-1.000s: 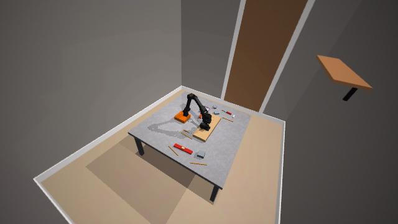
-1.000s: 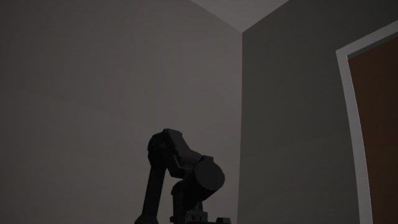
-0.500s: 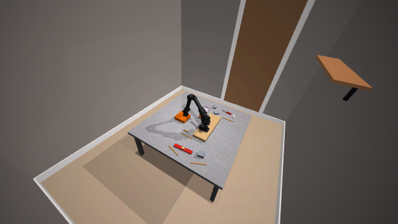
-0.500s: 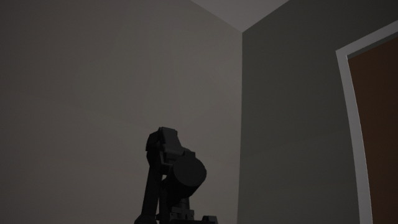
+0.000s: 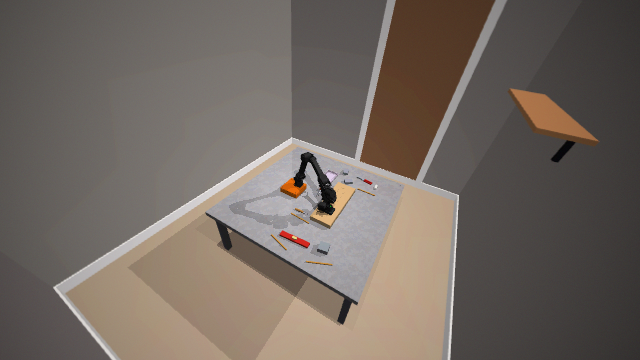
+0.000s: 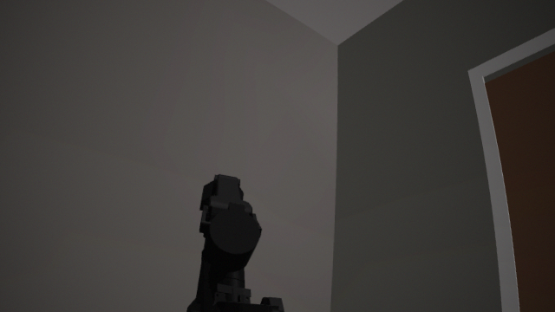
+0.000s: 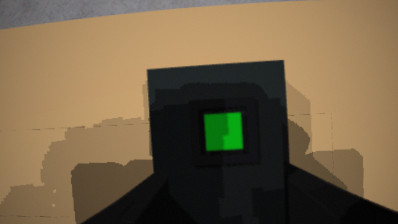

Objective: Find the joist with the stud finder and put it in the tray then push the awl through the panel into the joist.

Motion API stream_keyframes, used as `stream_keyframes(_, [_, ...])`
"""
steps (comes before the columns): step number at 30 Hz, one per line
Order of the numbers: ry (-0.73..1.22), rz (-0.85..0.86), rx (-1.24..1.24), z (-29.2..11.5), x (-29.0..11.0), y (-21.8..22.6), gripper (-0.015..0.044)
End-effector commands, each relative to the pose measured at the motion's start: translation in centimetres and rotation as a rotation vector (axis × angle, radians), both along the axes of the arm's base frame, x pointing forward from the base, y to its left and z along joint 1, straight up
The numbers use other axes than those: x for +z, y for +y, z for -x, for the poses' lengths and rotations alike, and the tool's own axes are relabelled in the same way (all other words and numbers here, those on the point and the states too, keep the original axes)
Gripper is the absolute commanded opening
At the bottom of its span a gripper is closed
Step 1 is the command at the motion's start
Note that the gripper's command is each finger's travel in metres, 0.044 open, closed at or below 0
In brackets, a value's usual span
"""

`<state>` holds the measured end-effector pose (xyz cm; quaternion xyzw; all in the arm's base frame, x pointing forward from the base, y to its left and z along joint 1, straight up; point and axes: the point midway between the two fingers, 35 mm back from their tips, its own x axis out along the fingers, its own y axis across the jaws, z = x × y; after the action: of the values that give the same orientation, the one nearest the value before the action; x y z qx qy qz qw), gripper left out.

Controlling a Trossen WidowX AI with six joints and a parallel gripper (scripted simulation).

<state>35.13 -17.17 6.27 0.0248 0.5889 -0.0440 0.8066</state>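
Stud-finding step, apparently at its turning point: the gripper (image 5: 325,207) pinches the stud finder (image 7: 218,145), a flat dark rectangular block, low over the near end of the floor panel (image 5: 345,192), and the square indicator window (image 7: 223,131) on its face glows green, which I read as the joist lying under this spot. The next move calls for noting this position, then carrying the finder to the pale tray (image 5: 332,176) beyond the panel's far end and fetching the awl (image 5: 364,180), a slim red-handled tool lying just past the panel. The panel is a smooth tan board, matte, with faint dashed lines; the table (image 5: 370,250) is mottled grey; the arm's base (image 5: 290,191) is an orange block.
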Motion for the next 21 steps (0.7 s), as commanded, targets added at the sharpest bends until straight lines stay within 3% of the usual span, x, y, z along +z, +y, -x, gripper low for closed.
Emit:
stream_keyframes(1, [0.002,0.001,0.002,0.0,-0.1,-1.0,0.0])
stream_keyframes(21, [0.003,0.006,0.002,0.5,0.1,-5.1,0.0])
